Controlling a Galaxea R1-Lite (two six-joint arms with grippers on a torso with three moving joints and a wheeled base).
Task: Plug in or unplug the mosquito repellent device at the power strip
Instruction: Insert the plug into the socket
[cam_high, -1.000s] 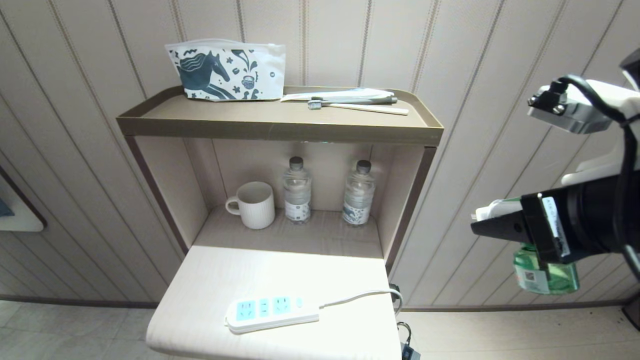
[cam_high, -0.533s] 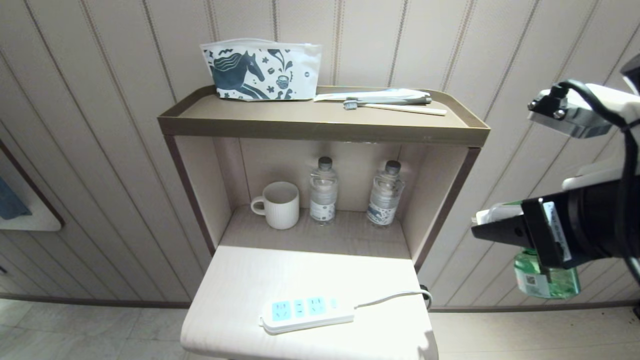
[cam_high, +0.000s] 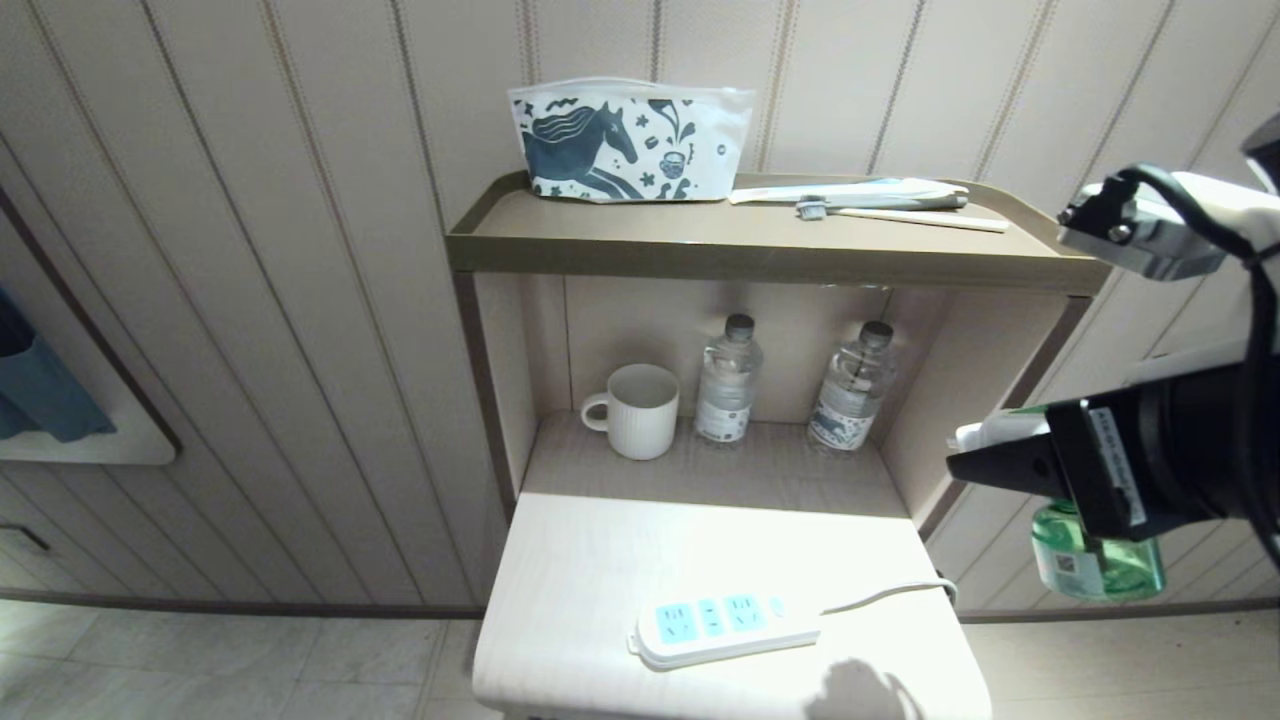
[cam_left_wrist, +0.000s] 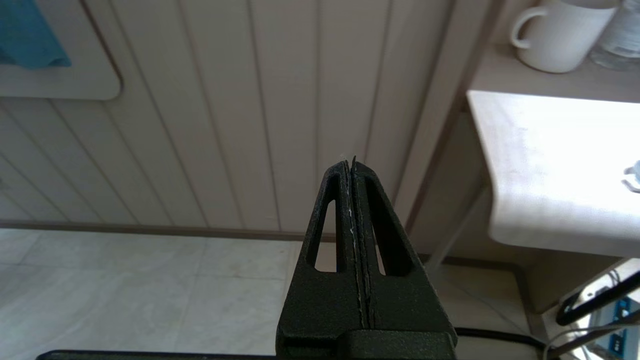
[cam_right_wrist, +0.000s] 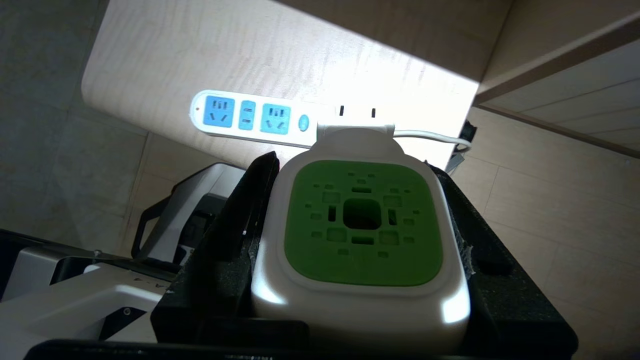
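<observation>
My right gripper (cam_high: 970, 450) is shut on the mosquito repellent device (cam_high: 1095, 565), held in the air at the right, beyond the table's right edge. Its green bottle hangs below the fingers. In the right wrist view the white-and-green plug head (cam_right_wrist: 362, 225) sits between the black fingers (cam_right_wrist: 250, 210), and its two prongs (cam_right_wrist: 357, 111) point toward the table. The white power strip (cam_high: 725, 628) with light-blue sockets lies near the front of the pale table (cam_high: 600, 560), nothing plugged into it. My left gripper (cam_left_wrist: 351, 165) is shut and empty, low beside the table's left side.
Behind the table stands a brown shelf unit (cam_high: 760, 255) holding a white mug (cam_high: 635, 410) and two clear water bottles (cam_high: 728, 380). A printed pouch (cam_high: 630, 140) and a toothbrush (cam_high: 900, 212) lie on top. The strip's white cord (cam_high: 885, 595) runs off the table's right edge.
The whole head view has shifted, so the camera moved: table and shelf now sit further right, nearer the held device. The right gripper keeps its grip and its place in the picture.
</observation>
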